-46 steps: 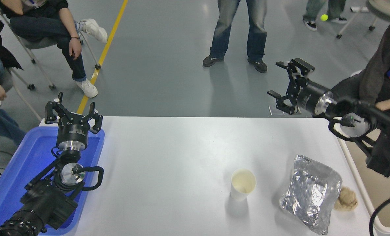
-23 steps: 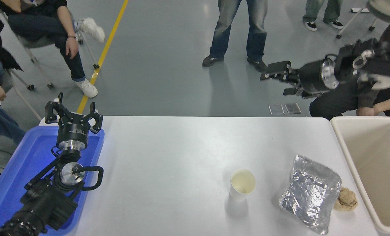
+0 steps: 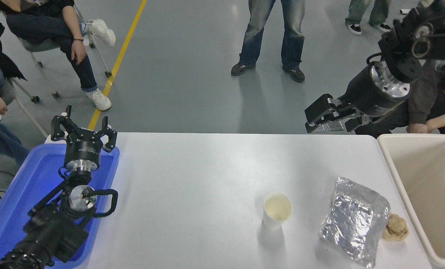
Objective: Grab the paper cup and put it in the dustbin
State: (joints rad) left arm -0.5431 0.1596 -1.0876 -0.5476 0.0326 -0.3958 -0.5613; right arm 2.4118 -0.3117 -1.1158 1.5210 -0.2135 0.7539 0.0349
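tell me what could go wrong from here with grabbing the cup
The paper cup stands upright and looks light, so an off-centre approach by the right gripper might tip it. The foil bag lies between cup and dustbin; a low carry could snag it.

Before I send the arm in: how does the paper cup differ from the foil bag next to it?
The paper cup is smooth and white with a cream inside; the foil bag is silver and crumpled. The paper cup stands upright with its mouth open upward; the foil bag lies flat. The paper cup covers far less table than the foil bag. Both sit untouched on the white table, well apart from the right gripper.
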